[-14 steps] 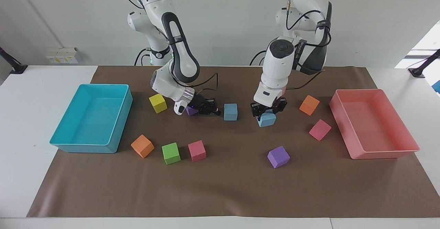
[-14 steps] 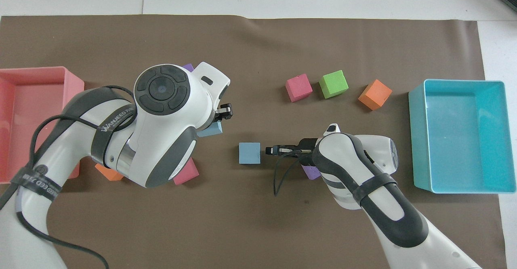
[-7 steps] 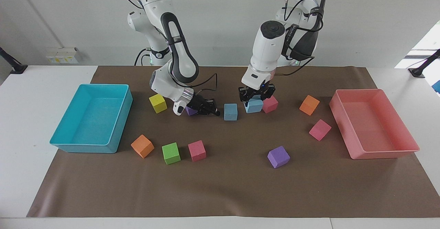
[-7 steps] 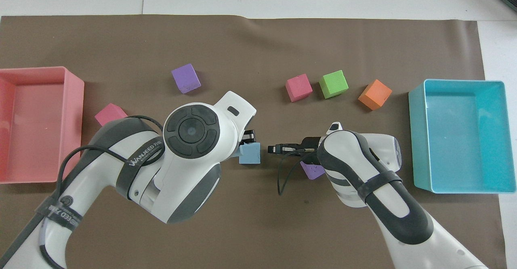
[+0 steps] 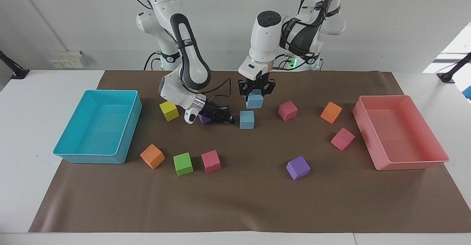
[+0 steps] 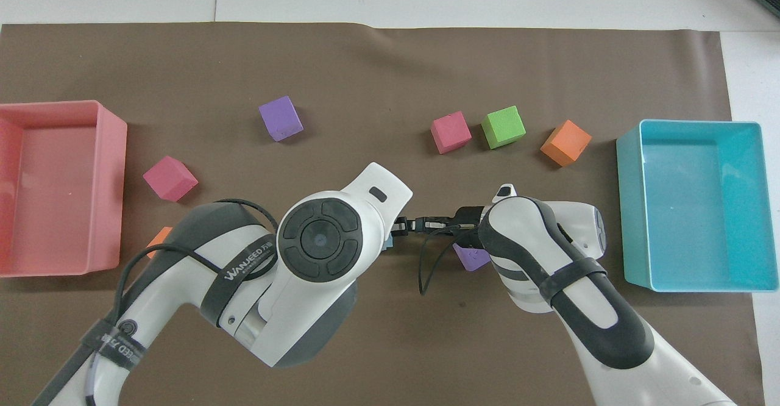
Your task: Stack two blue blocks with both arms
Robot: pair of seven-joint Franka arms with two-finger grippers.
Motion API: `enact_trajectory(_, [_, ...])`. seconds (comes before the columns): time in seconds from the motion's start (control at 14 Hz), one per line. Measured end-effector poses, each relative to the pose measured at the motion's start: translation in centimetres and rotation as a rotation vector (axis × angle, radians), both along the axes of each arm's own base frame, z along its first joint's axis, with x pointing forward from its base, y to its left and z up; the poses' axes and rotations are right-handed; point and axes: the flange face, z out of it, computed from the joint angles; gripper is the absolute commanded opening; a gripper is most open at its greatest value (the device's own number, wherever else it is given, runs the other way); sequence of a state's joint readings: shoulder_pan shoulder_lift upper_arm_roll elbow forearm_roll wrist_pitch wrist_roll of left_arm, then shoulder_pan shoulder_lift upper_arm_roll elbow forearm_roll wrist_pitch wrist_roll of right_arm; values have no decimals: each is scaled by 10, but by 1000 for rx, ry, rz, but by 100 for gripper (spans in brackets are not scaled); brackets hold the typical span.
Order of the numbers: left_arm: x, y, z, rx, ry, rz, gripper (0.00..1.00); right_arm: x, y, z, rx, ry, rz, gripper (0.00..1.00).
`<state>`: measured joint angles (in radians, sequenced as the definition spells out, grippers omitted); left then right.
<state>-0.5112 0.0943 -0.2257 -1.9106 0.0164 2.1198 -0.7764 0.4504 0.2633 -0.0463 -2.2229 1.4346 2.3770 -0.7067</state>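
- The held blue block (image 5: pixel 254 101) is hanging in the air in the left gripper (image 5: pixel 256 90), its faces sitting about square to the table edges; being a cube, it is showing no long axis. It is hovering over the brown mat just above the second blue block (image 5: pixel 247 120), with a gap between the two.
- That second blue block is resting flat on the mat near the middle of the table, also squared up; the left arm's wrist is hiding all but a sliver of it from overhead.
- The left gripper is clamping the raised block from above, fingers pointing straight down, while the left arm (image 6: pixel 317 253) is reaching in toward the table's middle.
- The right gripper (image 5: pixel 229 119) is lying low and slanting down just beside the resting block, toward the right arm's end, with its fingertips pinched together on nothing. The right arm (image 5: pixel 186 59) is bending down over a purple cube (image 5: pixel 203 119).
- The brown mat (image 5: pixel 239 201) is covering most of a white table (image 5: pixel 22 127), with a pale wall (image 5: pixel 228 24) rising at the robots' end.
- A turquoise tray (image 5: pixel 60 150) is sitting at the right arm's end and a pink tray (image 5: pixel 414 163) at the left arm's end.
- Farthest from the robots, an orange cube (image 5: pixel 152 156), a green cube (image 5: pixel 183 163) and another purple cube (image 5: pixel 298 167) are sitting scattered on the mat.
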Motion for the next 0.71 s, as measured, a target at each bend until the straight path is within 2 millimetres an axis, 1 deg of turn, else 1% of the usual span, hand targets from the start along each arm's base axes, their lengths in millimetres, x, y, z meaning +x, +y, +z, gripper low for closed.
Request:
enact_trajectory(0.14, [-2,-3,-11,-2,2,-2,56,0,0,0,0,0,0,0])
enact_trajectory(0.29, [-1,-5,-19,-4,5,-1,56,0,0,0,0,0,0,0])
enact_trajectory(0.71, [-2,-17,-38,-15,8,-4,55,0,0,0,19,5,-25,0])
